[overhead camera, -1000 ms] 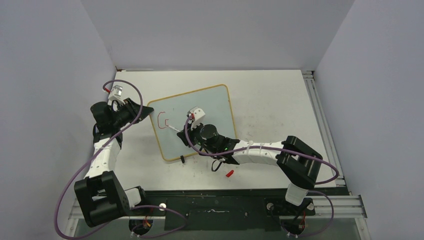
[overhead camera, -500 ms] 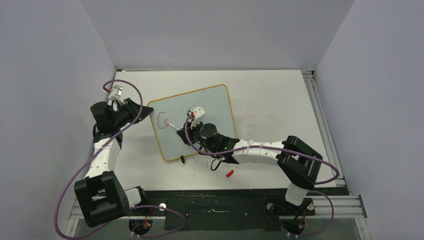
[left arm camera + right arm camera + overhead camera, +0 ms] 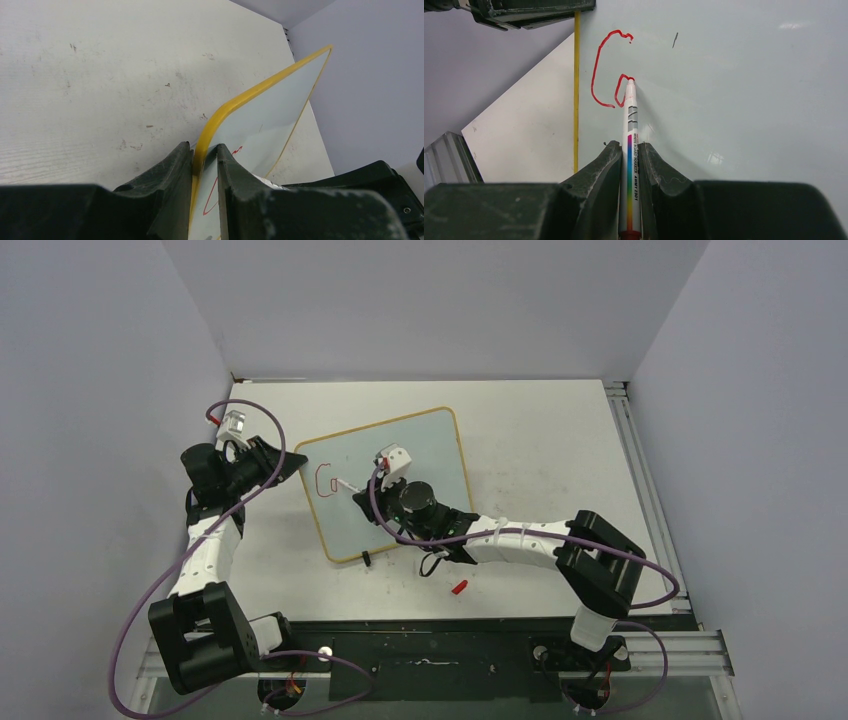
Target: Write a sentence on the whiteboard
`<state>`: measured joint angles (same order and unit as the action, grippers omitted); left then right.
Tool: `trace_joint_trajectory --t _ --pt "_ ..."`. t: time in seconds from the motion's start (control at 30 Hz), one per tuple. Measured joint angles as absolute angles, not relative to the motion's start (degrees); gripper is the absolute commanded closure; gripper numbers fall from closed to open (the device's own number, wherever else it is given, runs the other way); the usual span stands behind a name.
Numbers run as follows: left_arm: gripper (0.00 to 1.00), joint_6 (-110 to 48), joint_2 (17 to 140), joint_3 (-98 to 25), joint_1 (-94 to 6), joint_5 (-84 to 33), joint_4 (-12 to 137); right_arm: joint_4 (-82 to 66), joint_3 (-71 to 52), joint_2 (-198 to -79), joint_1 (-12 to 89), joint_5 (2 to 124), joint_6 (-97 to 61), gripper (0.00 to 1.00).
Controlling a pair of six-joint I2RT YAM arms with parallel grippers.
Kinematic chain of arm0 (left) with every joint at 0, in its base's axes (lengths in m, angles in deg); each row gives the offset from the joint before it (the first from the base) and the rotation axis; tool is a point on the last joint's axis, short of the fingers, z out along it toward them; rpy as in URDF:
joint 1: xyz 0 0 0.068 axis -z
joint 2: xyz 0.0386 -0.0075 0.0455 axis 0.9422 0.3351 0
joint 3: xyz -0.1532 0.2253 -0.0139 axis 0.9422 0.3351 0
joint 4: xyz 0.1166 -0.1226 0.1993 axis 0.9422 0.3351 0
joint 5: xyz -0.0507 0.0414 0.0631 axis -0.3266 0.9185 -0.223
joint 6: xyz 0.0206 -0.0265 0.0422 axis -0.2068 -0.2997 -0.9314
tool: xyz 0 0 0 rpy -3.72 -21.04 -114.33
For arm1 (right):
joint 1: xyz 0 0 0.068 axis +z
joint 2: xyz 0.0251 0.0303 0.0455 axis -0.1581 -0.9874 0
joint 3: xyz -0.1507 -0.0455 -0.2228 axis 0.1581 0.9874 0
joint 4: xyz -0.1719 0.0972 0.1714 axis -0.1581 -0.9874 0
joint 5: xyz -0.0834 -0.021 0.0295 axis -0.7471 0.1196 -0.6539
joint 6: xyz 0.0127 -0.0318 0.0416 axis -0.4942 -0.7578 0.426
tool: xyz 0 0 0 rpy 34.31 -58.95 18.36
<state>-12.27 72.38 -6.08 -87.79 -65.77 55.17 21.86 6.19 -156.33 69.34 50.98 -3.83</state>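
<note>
The whiteboard (image 3: 430,450), pale with a yellow frame, lies tilted on the table. My left gripper (image 3: 292,462) is shut on its left corner; in the left wrist view the fingers (image 3: 182,165) clamp the yellow edge (image 3: 204,150). My right gripper (image 3: 630,146) is shut on a white marker (image 3: 630,115) with a rainbow stripe. The marker's red tip touches the board at a small curved stroke (image 3: 620,90). That stroke stands beside a red "C" (image 3: 596,75), the start of the sentence (image 3: 324,481). No other letters show.
A red cap (image 3: 459,587) lies on the table in front of the board, under the right arm. A black clip foot (image 3: 366,559) sits at the board's near edge. Grey walls close in left, right and back. A metal rail (image 3: 640,490) runs along the table's right side.
The right gripper and marker have shifted slightly toward the far side, and the second red stroke beside the "C" has grown. The left gripper has not moved.
</note>
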Motion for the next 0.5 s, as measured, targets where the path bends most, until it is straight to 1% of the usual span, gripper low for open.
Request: trace_joint_trajectory --t 0.33,0.5 --pt "0.82 -12.3 72.4 -6.1 -87.8 -65.9 55.2 22.0 6.2 -156.1 69.3 51.1 -4.7 0.95" --pt "0.81 -12.3 72.4 -6.1 -87.8 -66.0 55.2 22.1 7.8 -153.1 69.5 51.0 -5.0 0.95"
